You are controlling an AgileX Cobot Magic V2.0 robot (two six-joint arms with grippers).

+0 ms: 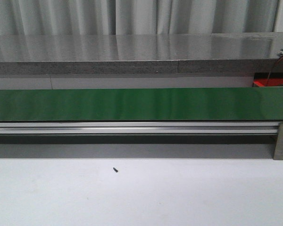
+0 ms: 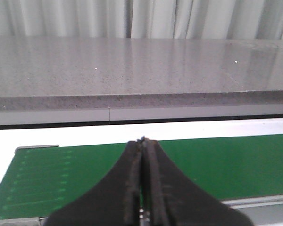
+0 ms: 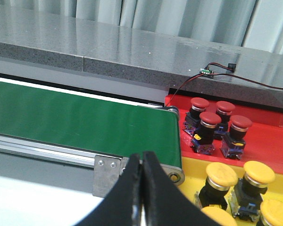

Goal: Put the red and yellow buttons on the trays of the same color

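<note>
Four red buttons (image 3: 216,123) on the red tray (image 3: 269,141) and yellow ones (image 3: 240,181) lie just beyond my right end effector (image 3: 142,188), nearer than the left end effector (image 2: 142,183); both are closed, empty.

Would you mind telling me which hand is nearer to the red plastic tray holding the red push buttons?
Right. The right hand sits by the green conveyor belt's end, beside the red plastic tray. The left hand faces the belt's other end; no tray shows there.
</note>
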